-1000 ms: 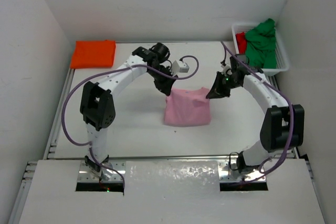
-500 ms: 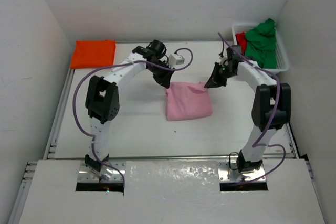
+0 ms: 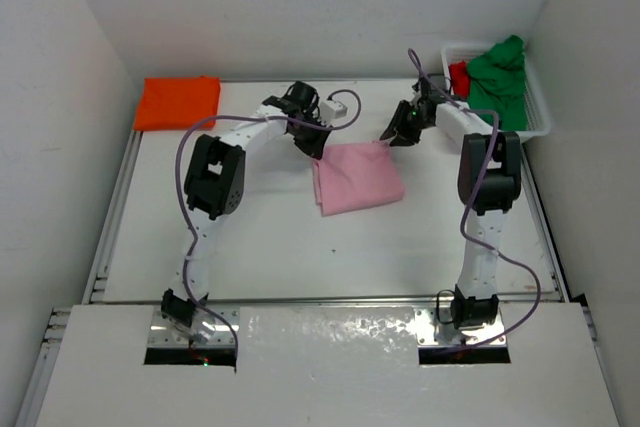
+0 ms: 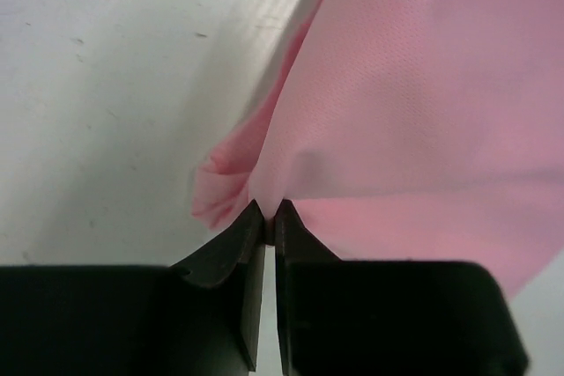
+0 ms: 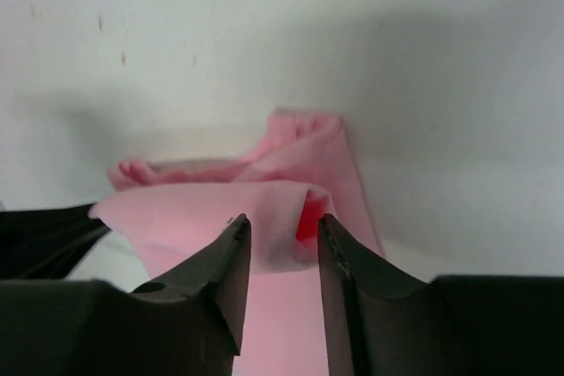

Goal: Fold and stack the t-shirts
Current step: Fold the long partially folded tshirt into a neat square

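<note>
Top view: pink t-shirt [image 3: 355, 179] lies well left of white basket [image 3: 537, 119]; green t-shirt [image 3: 498, 82] + red t-shirt [image 3: 458, 75] in basket; orange t-shirt [image 3: 180, 102] far left of basket.
Left wrist: left gripper [image 4: 270, 210] jaws pinched on pink edge.
Right wrist: right gripper [image 5: 282, 228] jaws narrowly parted, pink fold btwn tips.

pink shirt [image 3: 358, 179] (plain) | orange shirt [image 3: 178, 102] | green shirt [image 3: 497, 82] | red shirt [image 3: 459, 77]

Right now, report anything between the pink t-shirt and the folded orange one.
Nothing lies on the white table between the light pink fabric t-shirt and the folded bright orange fabric t-shirt; only the left arm's white link crosses above that stretch.
</note>
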Available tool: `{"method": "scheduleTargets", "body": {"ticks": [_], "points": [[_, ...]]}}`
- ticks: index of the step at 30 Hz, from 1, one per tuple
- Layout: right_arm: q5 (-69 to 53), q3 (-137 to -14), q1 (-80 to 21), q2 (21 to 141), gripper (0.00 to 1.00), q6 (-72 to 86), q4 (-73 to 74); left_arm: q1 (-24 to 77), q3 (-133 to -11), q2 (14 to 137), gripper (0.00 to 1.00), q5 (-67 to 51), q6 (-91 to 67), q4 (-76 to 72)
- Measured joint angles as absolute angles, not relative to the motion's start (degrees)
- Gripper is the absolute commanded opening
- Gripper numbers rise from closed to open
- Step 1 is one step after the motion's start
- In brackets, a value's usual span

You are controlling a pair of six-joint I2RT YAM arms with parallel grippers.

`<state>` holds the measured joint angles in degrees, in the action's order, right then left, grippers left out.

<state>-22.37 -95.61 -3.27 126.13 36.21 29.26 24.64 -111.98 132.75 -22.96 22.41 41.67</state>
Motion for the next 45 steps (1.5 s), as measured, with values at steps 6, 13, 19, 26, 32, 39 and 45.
{"method": "scheduleTargets", "body": {"ticks": [6, 13, 19, 26, 32, 39, 45], "points": [[-19.14, -100.75, -3.07, 129.49, 0.37, 35.51, 23.44, 22.35, -115.52, 137.38, 0.42, -19.38, 18.28, 39.07], [-15.03, -83.68, -3.49, 114.93, 0.11, 30.72, 11.35, 18.79, -120.18, 137.58, 0.52, -14.50, 15.20, 37.47], [-17.06, -75.72, -8.82, 107.66, 0.00, 25.52, 4.40, 16.75, -125.45, 136.09, 0.48, -13.63, 12.40, 34.52], [-21.74, -75.77, -12.16, 114.83, 0.00, 26.89, -0.43, 17.39, -117.62, 129.45, 0.25, -22.15, 12.71, 32.97], [-23.09, -80.95, -10.76, 124.75, 0.00, 30.37, -1.72, 20.25, -116.95, 133.29, 0.27, -26.98, 13.61, 33.26], [-23.03, -83.74, -8.21, 128.81, 0.00, 36.60, -7.22, 20.10, -120.66, 142.85, 0.27, -24.73, 10.07, 30.76], [-22.70, -83.85, -5.13, 131.70, 0.00, 40.93, -11.14, 18.59, -122.21, 143.50, 0.44, -22.00, 8.14, 28.62]]}}
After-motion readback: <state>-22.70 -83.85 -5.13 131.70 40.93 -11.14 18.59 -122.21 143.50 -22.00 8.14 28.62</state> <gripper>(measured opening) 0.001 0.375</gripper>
